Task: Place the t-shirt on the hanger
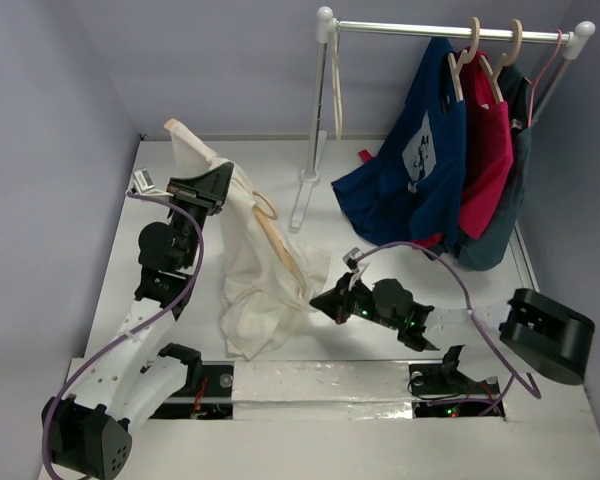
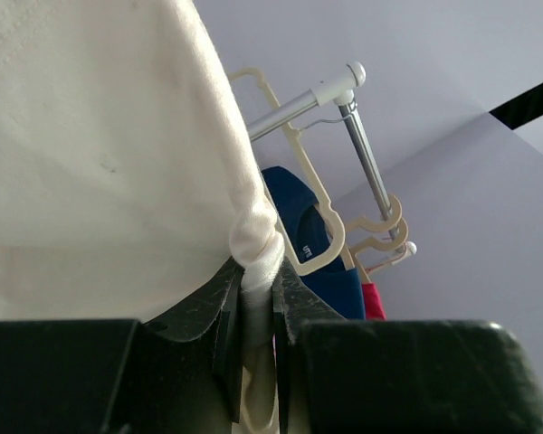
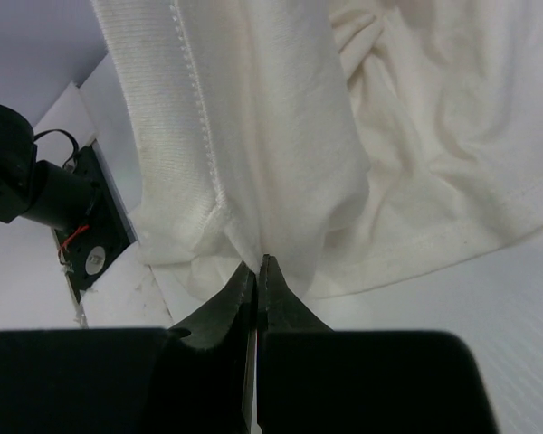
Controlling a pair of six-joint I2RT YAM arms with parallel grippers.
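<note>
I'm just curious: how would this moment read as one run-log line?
left hand: holds t-shirt up | right hand: pinches its lower edge | hanger: amid t-shirt folds, hook showing

Even, soft overhead light fills the scene; the white surface (image 1: 420,180) glares mildly, and wrist-view foregrounds blur dark.

Plain lavender walls (image 1: 210,60) enclose a white table (image 1: 280,160), with a white-and-chrome clothes rail (image 1: 450,28) standing far right.
</note>
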